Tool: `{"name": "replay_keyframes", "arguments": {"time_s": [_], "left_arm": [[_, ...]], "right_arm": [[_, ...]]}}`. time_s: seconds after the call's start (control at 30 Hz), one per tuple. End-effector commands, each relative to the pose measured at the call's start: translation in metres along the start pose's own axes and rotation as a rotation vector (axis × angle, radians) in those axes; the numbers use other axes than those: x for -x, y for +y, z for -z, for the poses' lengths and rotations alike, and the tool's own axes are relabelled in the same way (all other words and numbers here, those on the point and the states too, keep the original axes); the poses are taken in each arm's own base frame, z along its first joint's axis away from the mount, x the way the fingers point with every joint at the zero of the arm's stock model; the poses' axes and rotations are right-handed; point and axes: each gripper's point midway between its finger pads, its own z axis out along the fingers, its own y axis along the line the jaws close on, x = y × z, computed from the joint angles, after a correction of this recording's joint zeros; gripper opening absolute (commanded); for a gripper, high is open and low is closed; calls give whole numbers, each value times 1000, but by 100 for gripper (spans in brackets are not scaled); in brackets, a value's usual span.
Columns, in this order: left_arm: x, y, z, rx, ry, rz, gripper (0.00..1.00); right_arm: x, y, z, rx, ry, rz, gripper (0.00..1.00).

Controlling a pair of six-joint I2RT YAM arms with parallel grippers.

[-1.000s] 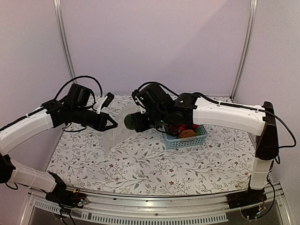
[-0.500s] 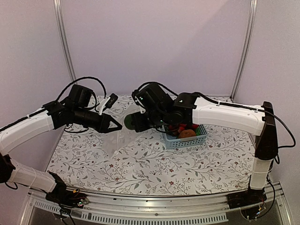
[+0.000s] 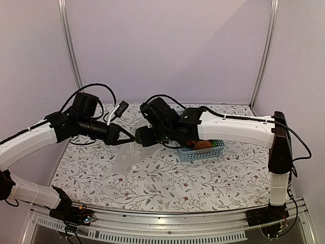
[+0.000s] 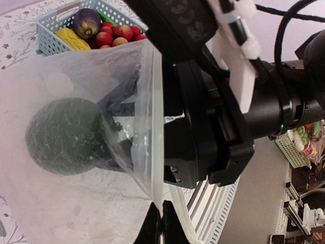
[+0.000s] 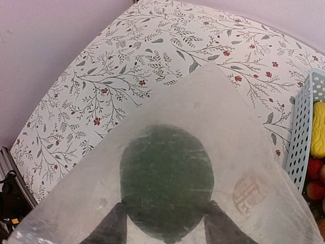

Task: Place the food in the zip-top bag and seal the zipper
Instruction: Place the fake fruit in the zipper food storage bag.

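The zip-top bag [image 4: 76,203] hangs open, and my left gripper [image 4: 161,216] is shut on its mouth edge, where the zipper [image 4: 157,127] runs. My right gripper [image 5: 165,207] reaches inside the bag, part open around a dark green round piece of food [image 5: 166,178]. Its fingers [image 5: 114,223] press on both sides of the piece, which shows through the cloudy plastic [image 4: 63,134]. From above, the two grippers meet at the bag [image 3: 124,152], which droops to the table. More food lies in the basket: a purple eggplant [image 4: 86,23], a yellow piece [image 4: 71,39] and red round pieces [image 4: 114,35].
The light-blue slotted basket [image 3: 203,154] stands right of the bag, under the right arm's forearm [image 3: 233,129]. The table carries a floral cloth [image 3: 167,183]. Metal frame posts rise at the back corners, and a rail runs along the near edge.
My right gripper has moved only slightly with the green piece. My left gripper has shifted slightly right with the bag's edge.
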Motion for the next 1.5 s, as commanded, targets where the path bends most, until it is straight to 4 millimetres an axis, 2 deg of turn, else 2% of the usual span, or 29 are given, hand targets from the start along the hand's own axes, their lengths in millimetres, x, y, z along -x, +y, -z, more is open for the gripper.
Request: {"name": "replay_keyframes", "arguments": {"time_s": [0.0,0.2,0.53,0.6,0.7,0.83,1.03,1.13,1.23,1.47], "left_arm": [[5,-12,6,-33,-35,-34,0],[4,-10,4,-25,-30,-25,0],[4,1,5,33,-31,-13,0],[4,7,5,64,-32,-6,0],[4,27,8,168,-28,15,0],[2,52,15,309,-21,38,0],[1,54,16,321,-20,40,0],[2,54,16,325,-24,39,0],[2,55,18,335,-28,36,0],[3,57,20,352,-37,34,0]], "right_arm": [[3,-9,-1,-64,-25,-15,52],[4,-7,2,-52,-25,-14,59],[9,-3,12,-14,-38,-14,63],[12,1,17,9,-46,-12,64],[15,8,25,66,-55,-1,65],[21,24,49,187,-79,18,66],[40,32,103,324,-170,15,69],[45,20,124,301,-217,6,72],[42,-4,132,221,-242,2,75],[22,-89,144,-71,-191,-70,78]]}}
